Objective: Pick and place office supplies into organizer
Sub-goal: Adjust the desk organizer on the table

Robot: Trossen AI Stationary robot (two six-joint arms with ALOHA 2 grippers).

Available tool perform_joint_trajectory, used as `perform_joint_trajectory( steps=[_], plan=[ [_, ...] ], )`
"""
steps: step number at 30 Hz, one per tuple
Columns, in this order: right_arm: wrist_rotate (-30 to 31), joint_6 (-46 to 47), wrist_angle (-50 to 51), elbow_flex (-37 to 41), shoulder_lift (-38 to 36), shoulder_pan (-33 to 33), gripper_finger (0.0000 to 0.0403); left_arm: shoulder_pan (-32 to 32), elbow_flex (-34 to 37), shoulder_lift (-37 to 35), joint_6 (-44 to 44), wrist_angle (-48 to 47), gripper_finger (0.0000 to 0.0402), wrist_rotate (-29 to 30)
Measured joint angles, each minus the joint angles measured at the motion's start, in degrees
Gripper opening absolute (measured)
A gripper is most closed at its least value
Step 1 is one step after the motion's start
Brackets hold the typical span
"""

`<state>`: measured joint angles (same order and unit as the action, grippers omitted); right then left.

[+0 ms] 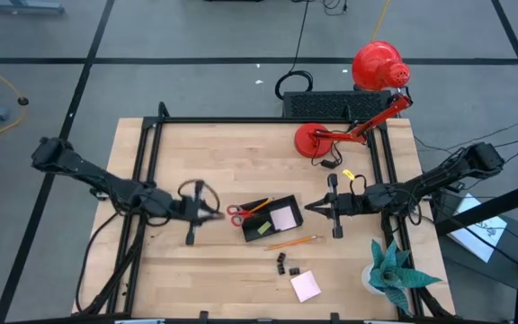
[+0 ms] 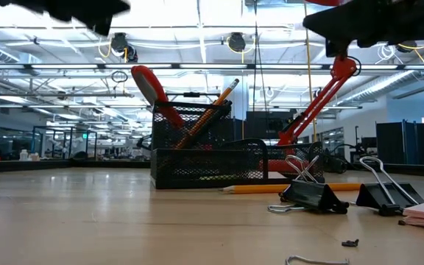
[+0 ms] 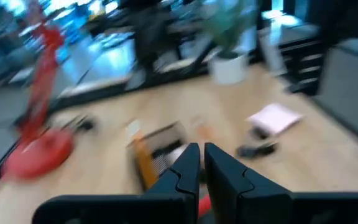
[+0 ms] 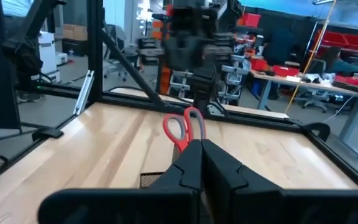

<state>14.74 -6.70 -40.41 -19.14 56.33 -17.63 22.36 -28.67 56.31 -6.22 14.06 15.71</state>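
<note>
The black mesh organizer stands at the table's middle. In it are red-handled scissors with handles up, an orange pencil, a pink note and a yellow-green piece. Another pencil, three black clips and a pink sticky pad lie on the table nearer the front. My left gripper is blurred and shut, raised just left of the scissors' handles, holding nothing. My right gripper hovers shut, right of the organizer.
A red desk lamp with its round base stands at the back right, a black ribbed box behind it. A teal paper plant is at the front right. Black frame rails run along the table's sides.
</note>
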Motion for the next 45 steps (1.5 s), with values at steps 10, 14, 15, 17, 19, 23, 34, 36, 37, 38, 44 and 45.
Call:
perform_joint_trajectory(
  steps=[10,14,15,17,19,23,34,36,37,38,44,45],
  plan=[
    [-2.9,2.0,1.1,6.6,-14.5,0.1,0.0,5.6,-12.2,17.8,-2.0,5.4,0.0031,1.4],
    [-2.8,4.4,2.0,9.8,-18.9,0.1,0.0,5.4,-14.8,24.1,-0.5,4.1,0.003,1.8],
    [-2.8,4.4,3.2,10.1,-19.7,0.1,0.0,5.1,-14.9,25.7,0.6,4.1,0.003,1.4],
    [-2.7,4.1,3.9,10.1,-20.6,0.2,0.0,4.3,-15.1,29.1,3.0,4.3,0.003,-1.6],
    [-2.8,3.7,3.7,10.1,-21.3,0.7,0.0,4.0,-15.0,32.9,5.9,4.1,0.003,-2.8],
    [-2.7,3.0,3.7,10.1,-22.0,2.0,0.0,5.2,-15.1,40.3,8.7,4.6,0.003,-2.6],
    [-2.8,3.0,2.4,10.1,-22.0,4.5,0.0,5.5,-19.9,41.4,9.3,-6.8,0.003,3.6],
    [-2.8,2.9,2.3,10.1,-22.0,4.9,0.0,4.8,-22.4,40.1,9.0,-11.4,0.003,3.5],
    [-2.8,3.0,2.0,10.1,-21.9,5.1,0.0,4.6,-23.2,39.5,8.2,-13.8,0.003,3.5],
    [-2.8,3.1,2.1,10.0,-22.0,5.3,0.0,4.6,-24.1,39.4,7.6,-14.5,0.003,3.6],
    [-3.0,3.4,2.5,10.0,-21.9,5.3,0.0,4.2,-24.5,41.0,8.8,-14.0,0.003,3.7],
    [-3.0,3.7,2.6,10.0,-21.9,5.3,0.0,4.0,-24.5,42.0,9.6,-13.2,0.003,3.7]
  ],
)
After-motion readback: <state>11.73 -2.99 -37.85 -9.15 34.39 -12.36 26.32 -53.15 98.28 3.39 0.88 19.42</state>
